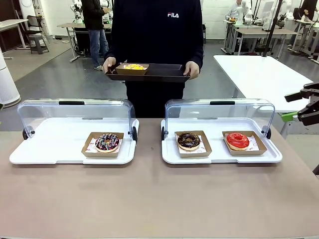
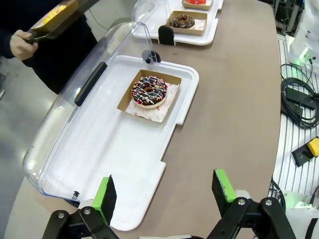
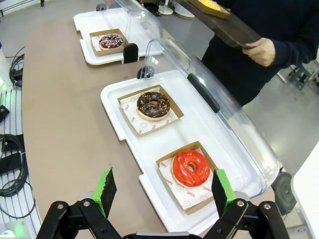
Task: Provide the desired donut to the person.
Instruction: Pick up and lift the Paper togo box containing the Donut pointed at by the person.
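Observation:
The person [image 1: 157,30] in a black sweatshirt stands at the far side, both hands holding a dark tray [image 1: 164,73] that carries a yellow donut [image 1: 133,66]. On the table lie a sprinkled chocolate donut [image 1: 107,142], a chocolate donut [image 1: 189,140] with nut-like bits and a red glazed donut [image 1: 238,141], each in a cardboard boat. Which one is the desired donut I cannot tell. My left gripper [image 2: 164,191] hovers open above the near end of the left case, short of the sprinkled donut [image 2: 149,91]. My right gripper [image 3: 162,191] is open short of the red donut [image 3: 191,168], and it also appears [image 1: 305,103] at the table's right edge.
Two white display cases [image 1: 60,149] [image 1: 269,157] stand side by side with clear lids [image 1: 75,112] tipped up toward the person. Bare brown tabletop [image 1: 149,199] lies in front of them. A white table [image 1: 259,74] stands at the back right, and cables [image 2: 299,99] lie beside the table.

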Robot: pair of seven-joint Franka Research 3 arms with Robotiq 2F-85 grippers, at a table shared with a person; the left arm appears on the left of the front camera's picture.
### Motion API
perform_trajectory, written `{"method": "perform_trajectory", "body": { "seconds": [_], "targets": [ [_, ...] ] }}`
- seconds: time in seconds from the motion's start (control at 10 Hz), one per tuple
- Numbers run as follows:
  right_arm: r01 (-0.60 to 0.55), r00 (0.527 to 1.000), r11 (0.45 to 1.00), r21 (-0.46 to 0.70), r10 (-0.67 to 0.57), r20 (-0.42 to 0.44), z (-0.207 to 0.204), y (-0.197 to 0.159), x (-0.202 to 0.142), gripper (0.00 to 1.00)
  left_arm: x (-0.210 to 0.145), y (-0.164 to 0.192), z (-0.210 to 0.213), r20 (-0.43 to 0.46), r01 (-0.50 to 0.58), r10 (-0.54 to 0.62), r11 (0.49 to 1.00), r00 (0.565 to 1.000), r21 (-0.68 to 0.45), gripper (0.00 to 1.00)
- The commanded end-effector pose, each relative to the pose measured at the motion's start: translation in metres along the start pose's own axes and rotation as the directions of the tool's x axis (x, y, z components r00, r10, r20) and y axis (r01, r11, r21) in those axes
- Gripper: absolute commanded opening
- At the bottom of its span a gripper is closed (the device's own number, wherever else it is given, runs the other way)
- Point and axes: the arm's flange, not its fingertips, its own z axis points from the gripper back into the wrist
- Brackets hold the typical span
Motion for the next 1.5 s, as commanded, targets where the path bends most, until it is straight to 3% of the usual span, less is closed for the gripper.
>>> {"method": "perform_trajectory", "body": {
  "seconds": [0.0, 1.4],
  "targets": [
    [-0.007, 0.999, 1.0, 0.005, 0.007, 0.036, -0.0037, -0.0023, -0.001, 1.0, -0.012, -0.0245, -0.0122, 0.039, 0.036, -0.037, 0.998, 0.999, 0.048, 1.0],
    [-0.007, 0.999, 1.0, 0.005, 0.007, 0.036, -0.0037, -0.0023, -0.001, 1.0, -0.0058, -0.0234, -0.0036, 0.147, 0.094, -0.119, 0.982, 0.982, 0.166, 1.0]
  ]
}}
